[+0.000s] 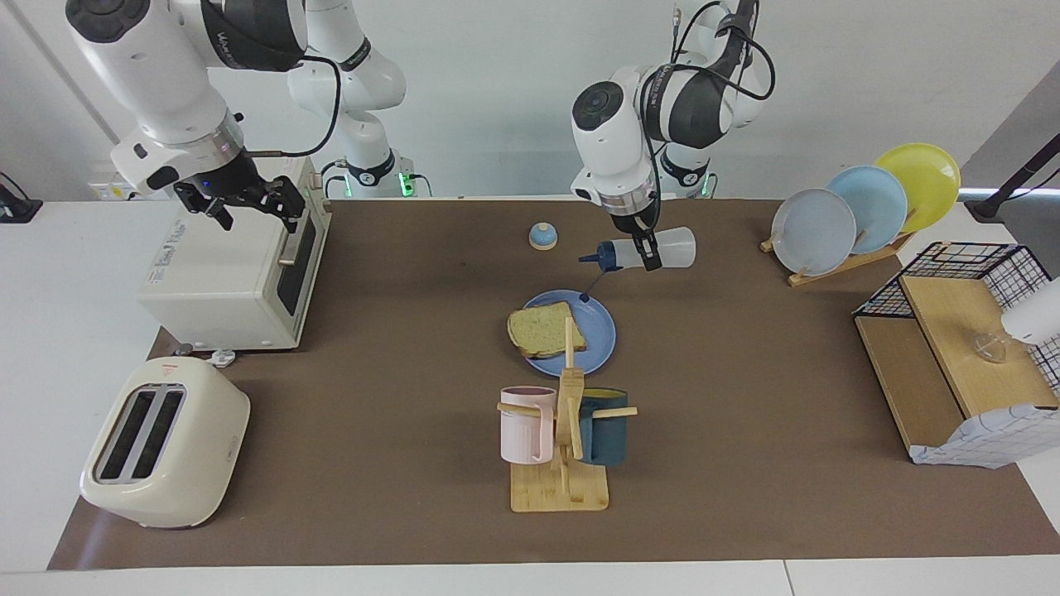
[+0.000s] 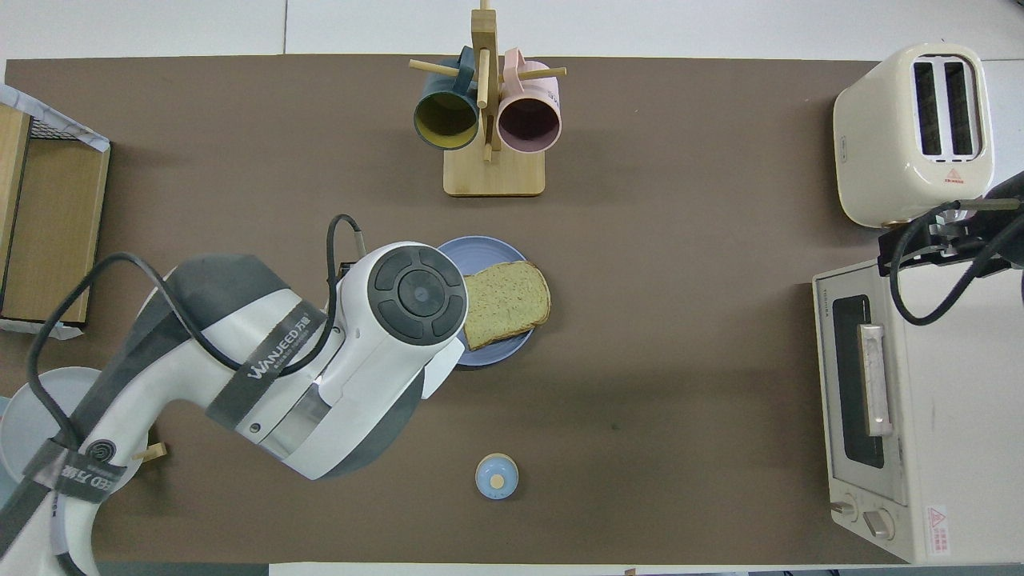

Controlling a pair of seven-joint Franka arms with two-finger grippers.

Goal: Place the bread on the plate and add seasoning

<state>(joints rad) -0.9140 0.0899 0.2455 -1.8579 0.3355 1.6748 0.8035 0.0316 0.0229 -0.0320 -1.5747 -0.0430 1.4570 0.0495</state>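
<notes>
The bread (image 1: 546,330) lies flat on the blue plate (image 1: 598,319) in the middle of the desk (image 1: 745,463), covering the half of the plate toward the right arm's end, its crust slightly over the rim. The left gripper (image 1: 647,251) hangs over the edge of the plate, its fingers pinching the seasoning bottle (image 1: 642,251) around the waist; the bottle is tipped on its side, navy cap pointing toward the bread. So the bread step looks done and the seasoning is under way.

The bottle is probably light, thin plastic, a little squashy and smooth, so a grip at mid-body, as now, should keep it balanced; squeezing hard could dent it or let it slip. The toast is stiff but crumbly and is best taken by its edges.

The right gripper (image 1: 240,201) waits over the toaster oven (image 1: 236,273), its fingers spread and empty.

The facing view shows the bottle, its tilt and the grip. In the overhead view the left arm's wrist hides all of that, along with part of the plate, but it shows the slice's outline on the plate and the small bell (image 2: 497,476) on the desk nearer to the robots than the plate. The mug rack (image 1: 561,439) stands farther from the robots than the plate, and the toaster (image 1: 164,443) is at the right arm's end of the desk.
</notes>
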